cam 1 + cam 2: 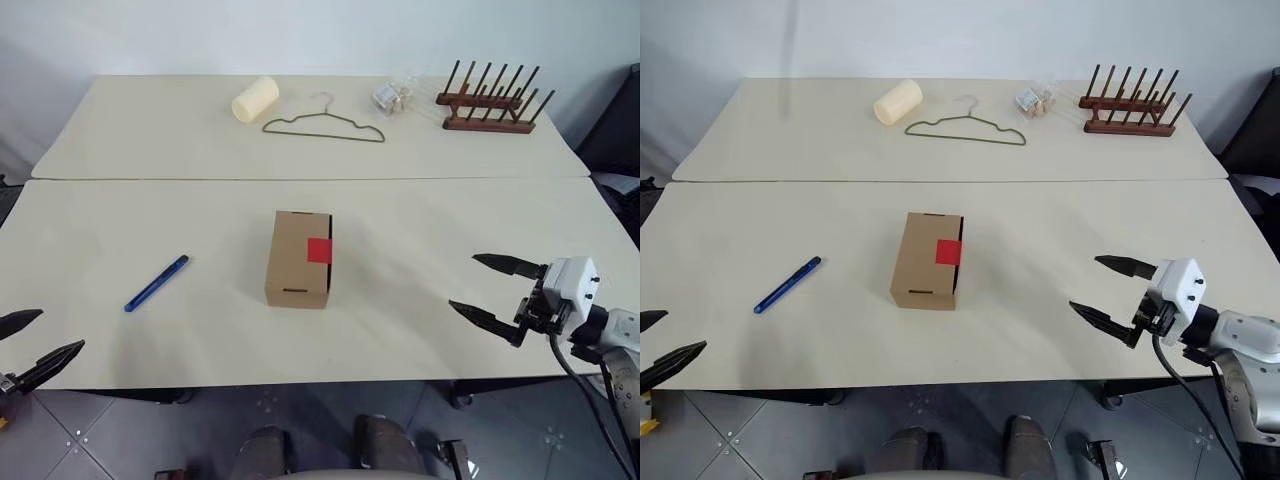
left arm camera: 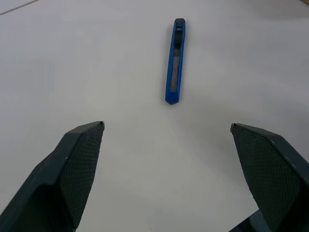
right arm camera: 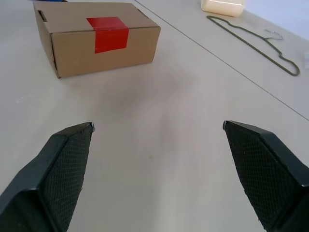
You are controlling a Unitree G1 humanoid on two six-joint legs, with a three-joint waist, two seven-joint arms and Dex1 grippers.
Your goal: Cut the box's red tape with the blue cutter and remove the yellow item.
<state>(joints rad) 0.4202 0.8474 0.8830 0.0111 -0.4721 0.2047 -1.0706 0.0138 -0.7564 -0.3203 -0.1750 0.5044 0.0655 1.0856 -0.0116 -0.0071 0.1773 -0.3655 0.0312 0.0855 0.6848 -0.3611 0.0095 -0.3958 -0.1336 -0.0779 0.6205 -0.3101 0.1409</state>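
Left gripper (image 2: 166, 130) spread wide, aimed at the blue cutter (image 1: 156, 283)

Cutter lies left of the box (image 1: 298, 258), well apart; approach square across its slim body (red tape (image 1: 319, 250) uncut), closing mid-length.

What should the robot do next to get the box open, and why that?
Probably move the left end effector forward to the blue cutter and close on it. Its fingers are open and empty, the cutter lies loose on the table straight ahead of them, and the red tape still seals the box, so the tool comes first.
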